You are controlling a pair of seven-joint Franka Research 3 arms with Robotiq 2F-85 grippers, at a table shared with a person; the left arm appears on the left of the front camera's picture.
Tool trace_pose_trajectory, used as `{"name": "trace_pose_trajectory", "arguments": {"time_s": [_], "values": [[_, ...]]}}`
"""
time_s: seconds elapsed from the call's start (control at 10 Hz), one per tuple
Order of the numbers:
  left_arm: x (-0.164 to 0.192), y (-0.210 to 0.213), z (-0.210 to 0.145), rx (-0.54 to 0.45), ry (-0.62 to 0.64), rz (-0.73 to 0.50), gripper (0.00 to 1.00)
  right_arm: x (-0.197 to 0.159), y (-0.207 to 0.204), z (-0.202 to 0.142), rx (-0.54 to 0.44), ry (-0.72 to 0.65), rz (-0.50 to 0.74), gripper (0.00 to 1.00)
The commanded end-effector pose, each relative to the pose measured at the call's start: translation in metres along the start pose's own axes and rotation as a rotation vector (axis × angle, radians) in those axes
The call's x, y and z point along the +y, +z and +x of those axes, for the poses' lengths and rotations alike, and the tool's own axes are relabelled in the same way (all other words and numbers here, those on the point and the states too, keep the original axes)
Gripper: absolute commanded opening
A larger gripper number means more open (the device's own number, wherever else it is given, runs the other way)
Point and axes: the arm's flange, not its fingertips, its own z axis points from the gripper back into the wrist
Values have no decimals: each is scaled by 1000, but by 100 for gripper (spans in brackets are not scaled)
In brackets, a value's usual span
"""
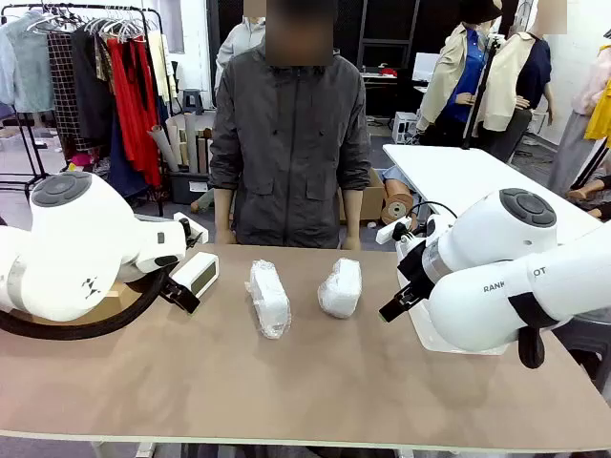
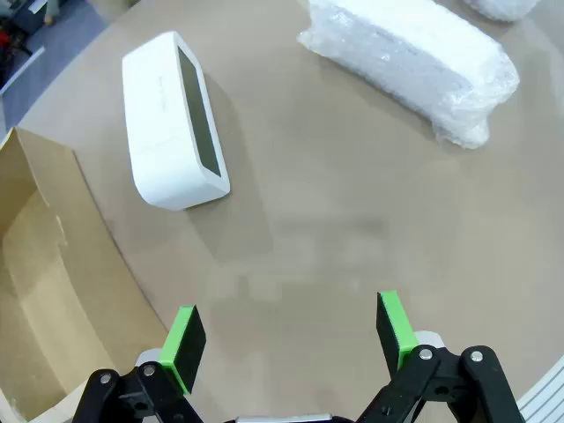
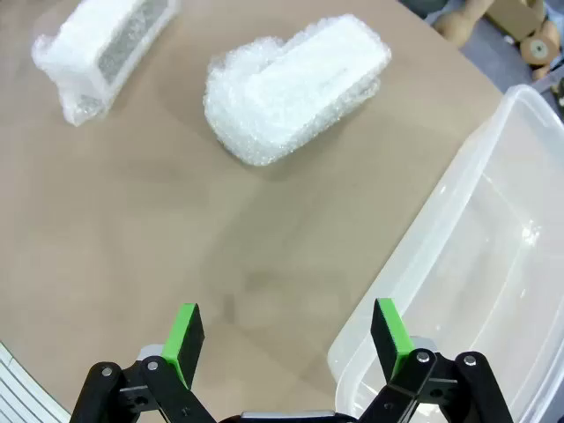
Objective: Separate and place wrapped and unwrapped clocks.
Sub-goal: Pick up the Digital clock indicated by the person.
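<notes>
- Tub (image 3: 467, 264), clear plastic, sits at the lower right of the right wrist view; cardboard box (image 2: 48, 291) at the lower left of the left wrist view
- Clocks all lie on the table (image 1: 315, 391), outside both containers
- Bare clock (image 2: 172, 123) is upper left in the left wrist view, near the box
- Left wrapped clock (image 1: 268, 298) and right wrapped clock (image 1: 341, 287) lie apart at the front view's centre
- Left gripper (image 2: 291, 330) and right gripper (image 3: 289, 333) have their fingers spread, holding nothing
</notes>
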Motion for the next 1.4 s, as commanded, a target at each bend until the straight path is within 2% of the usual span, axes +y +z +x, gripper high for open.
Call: {"name": "trace_pose_trajectory", "arguments": {"time_s": [0.0,1.3], "values": [[0,0,0,0,0,0,100,0,0,0,0,0,0,100],[0,0,0,0,0,0,100,0,0,0,0,0,0,100]]}}
